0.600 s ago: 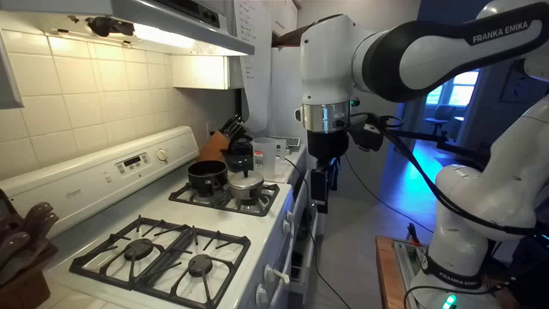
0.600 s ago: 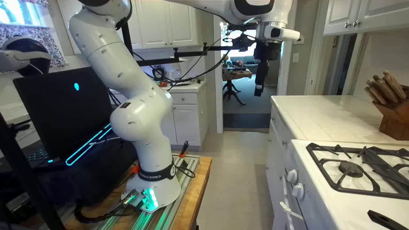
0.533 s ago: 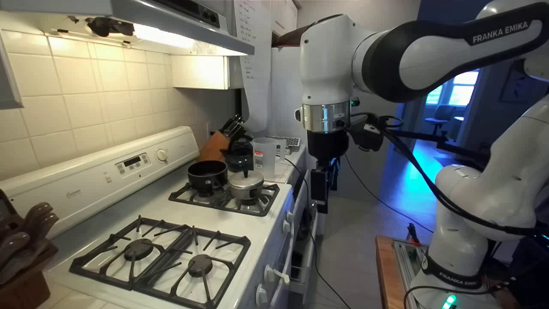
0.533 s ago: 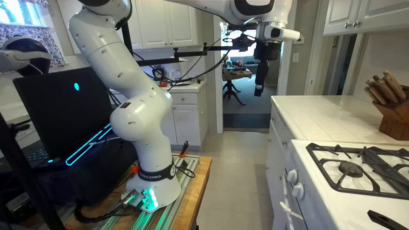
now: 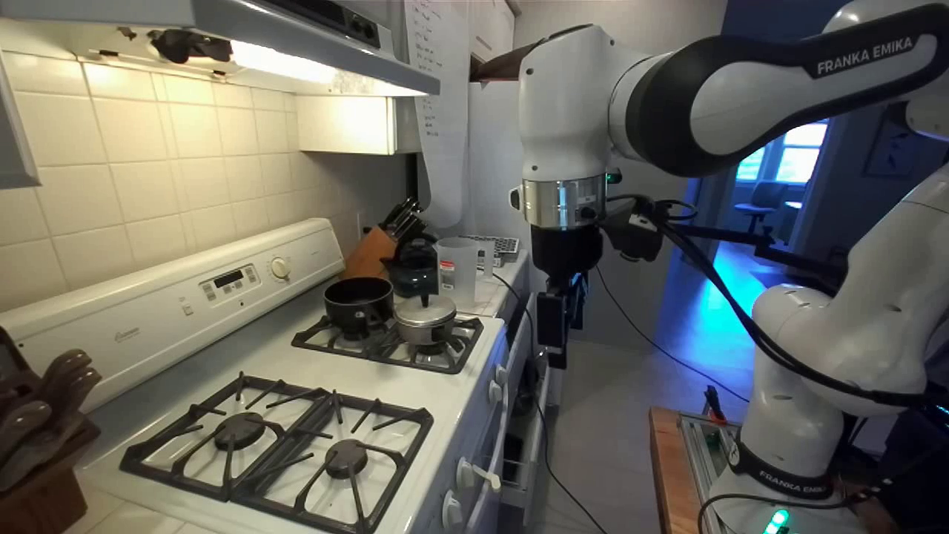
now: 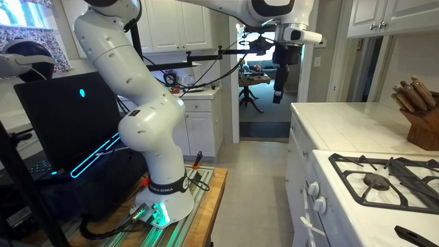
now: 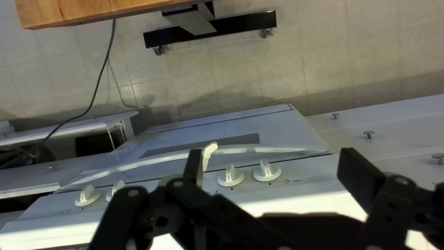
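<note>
My black gripper [image 7: 274, 168] is open, its fingers [image 7: 359, 175] far apart and nothing between them. It hangs pointing down beside the front edge of the white stove [image 5: 341, 378], touching nothing. In the wrist view, two white stove knobs [image 7: 231, 177] show between the fingers, along with the oven door handle [image 7: 263, 149]. A small white latch [image 7: 209, 151] stands by that handle, near the left finger. On the far burners sit a black pot [image 5: 358, 305] and a lidded metal pot [image 5: 425, 326]. The gripper [image 6: 277, 97] also appears in an exterior view, high above the floor.
An open drawer [image 5: 530, 445] juts out beyond the stove, with a cable [image 7: 100, 78] hanging down by it. A plastic pitcher [image 5: 457, 274] and a knife block [image 5: 371, 254] stand behind the pots. A second knife block [image 6: 423, 125] sits on the tiled counter [image 6: 343, 120]. The range hood [image 5: 334, 55] overhangs the stove.
</note>
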`<action>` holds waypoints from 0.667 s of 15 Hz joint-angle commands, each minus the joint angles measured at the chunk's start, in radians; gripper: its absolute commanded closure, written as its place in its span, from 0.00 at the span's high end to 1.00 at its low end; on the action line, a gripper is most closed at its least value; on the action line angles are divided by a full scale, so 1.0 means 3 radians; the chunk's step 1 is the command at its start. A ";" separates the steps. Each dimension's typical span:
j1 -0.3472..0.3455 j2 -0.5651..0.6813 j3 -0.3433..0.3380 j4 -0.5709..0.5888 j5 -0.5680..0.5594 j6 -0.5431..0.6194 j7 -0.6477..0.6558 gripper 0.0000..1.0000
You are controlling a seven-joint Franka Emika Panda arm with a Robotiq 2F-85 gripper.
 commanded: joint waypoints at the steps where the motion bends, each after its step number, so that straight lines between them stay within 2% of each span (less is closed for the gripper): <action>1: -0.0034 0.0012 -0.0115 0.0000 -0.0007 -0.0010 0.0154 1.00; 4: -0.0159 -0.0015 -0.0255 -0.0055 -0.0021 0.0126 0.0330 1.00; 6: -0.0206 -0.0018 -0.0358 -0.0087 -0.0096 0.0316 0.0189 1.00; 10: -0.0261 0.0055 -0.0429 -0.0119 -0.0471 0.0765 -0.0132 1.00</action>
